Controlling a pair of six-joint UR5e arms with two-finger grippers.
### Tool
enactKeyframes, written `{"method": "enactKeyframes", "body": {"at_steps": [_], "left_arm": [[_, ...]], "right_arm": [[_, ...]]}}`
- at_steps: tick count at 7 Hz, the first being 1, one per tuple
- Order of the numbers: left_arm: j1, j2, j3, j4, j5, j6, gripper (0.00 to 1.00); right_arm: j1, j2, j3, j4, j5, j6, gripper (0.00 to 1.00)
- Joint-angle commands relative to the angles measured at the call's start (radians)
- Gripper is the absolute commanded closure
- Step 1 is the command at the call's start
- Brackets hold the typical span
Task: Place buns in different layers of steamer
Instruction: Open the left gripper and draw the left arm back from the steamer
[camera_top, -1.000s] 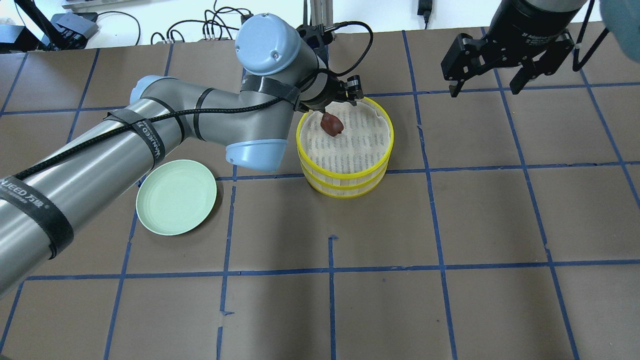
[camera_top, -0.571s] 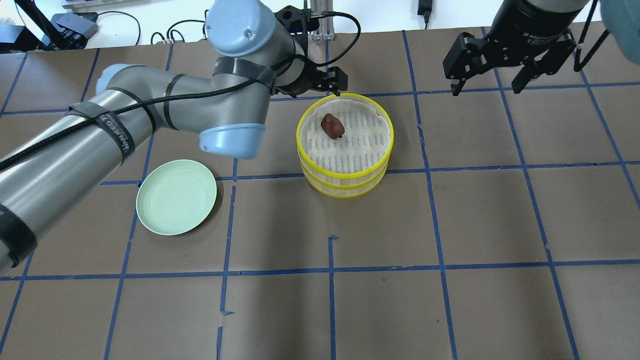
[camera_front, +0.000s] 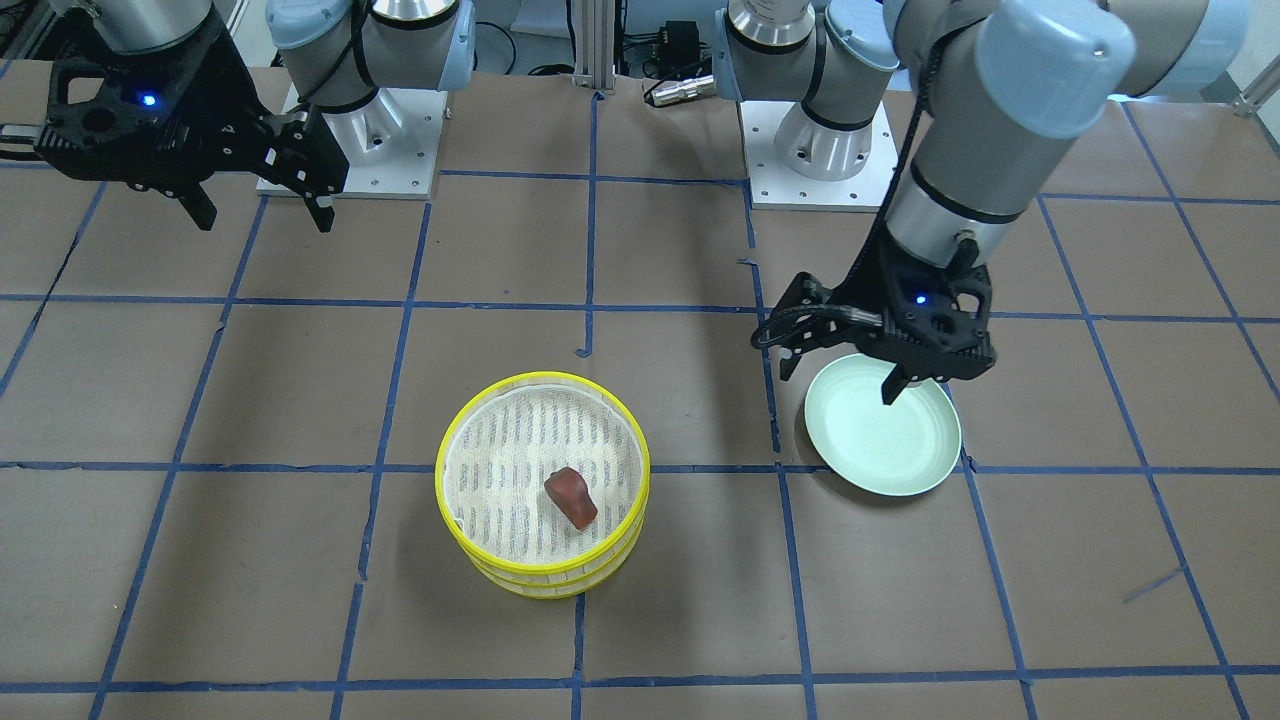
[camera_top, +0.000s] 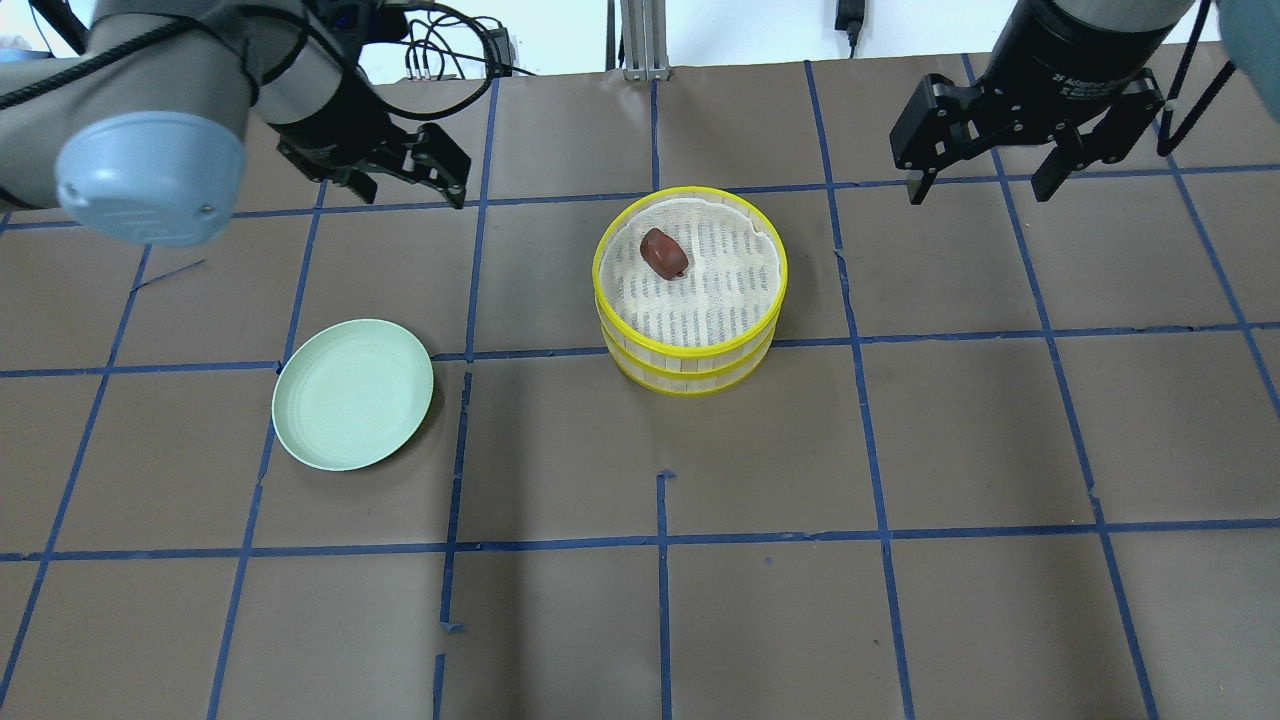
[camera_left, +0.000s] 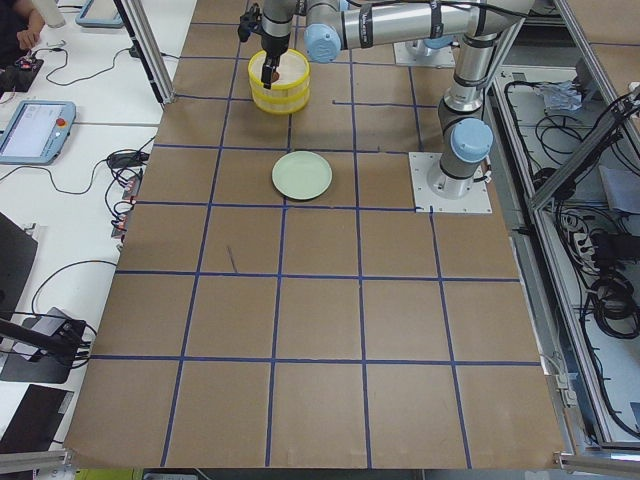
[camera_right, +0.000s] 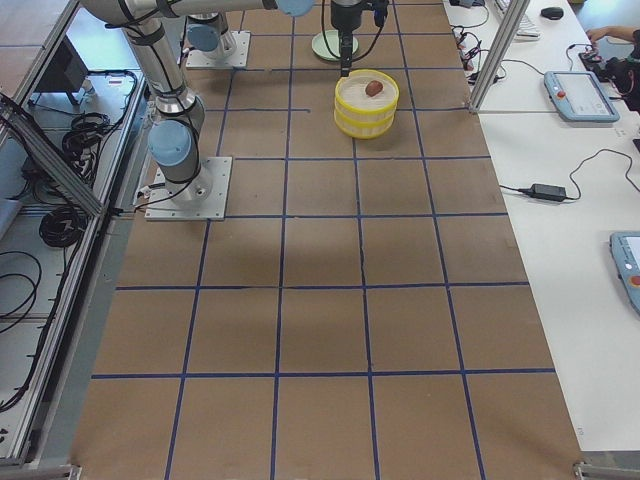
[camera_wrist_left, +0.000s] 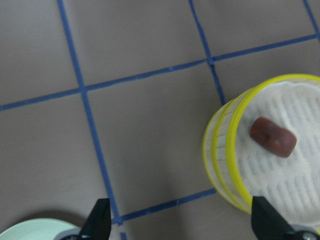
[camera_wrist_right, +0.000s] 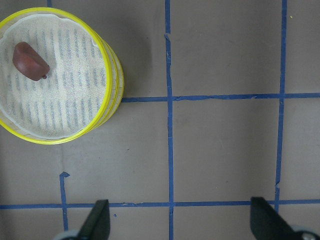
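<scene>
The steamer (camera_top: 690, 352) is two stacked yellow-rimmed trays at mid-table; it also shows in the front view (camera_front: 543, 578). The reddish-brown bun (camera_top: 664, 252) lies alone on the top tray's mesh floor, and shows in the front view (camera_front: 571, 496), the left wrist view (camera_wrist_left: 272, 137) and the right wrist view (camera_wrist_right: 30, 61). The white bun is out of view, and the lower layer's floor is hidden. My left gripper (camera_top: 410, 188) is open and empty, raised left of the steamer. My right gripper (camera_top: 978, 188) is open and empty, raised to the steamer's right.
An empty pale green plate (camera_top: 353, 394) lies left of the steamer; it also shows in the front view (camera_front: 883, 425), and its edge in the left wrist view (camera_wrist_left: 35, 231). Blue tape lines cross the brown table. Cables lie along the far edge.
My left gripper has drawn away from the reddish-brown bun and swung left, away from the steamer. The bun stays on the top tray. The right arm has barely moved.
</scene>
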Motion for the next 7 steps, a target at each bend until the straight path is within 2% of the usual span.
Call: {"method": "enactKeyframes", "body": {"at_steps": [1, 3, 4, 7], "left_arm": [[0.054, 0.029, 0.002, -0.1, 0.002, 0.015, 0.0], [0.045, 0.038, 0.012, -0.109, 0.008, 0.014, 0.0], [0.036, 0.054, 0.012, -0.167, 0.086, 0.012, 0.0], [0.025, 0.074, 0.011, -0.233, 0.1, -0.015, 0.0]], "right_arm": [[0.0, -0.002, 0.0, 0.001, 0.0, 0.0, 0.0], [0.0, -0.002, 0.0, 0.001, -0.002, 0.0, 0.0], [0.0, -0.002, 0.0, 0.001, -0.002, 0.0, 0.0], [0.0, -0.002, 0.0, 0.001, -0.002, 0.0, 0.0]]}}
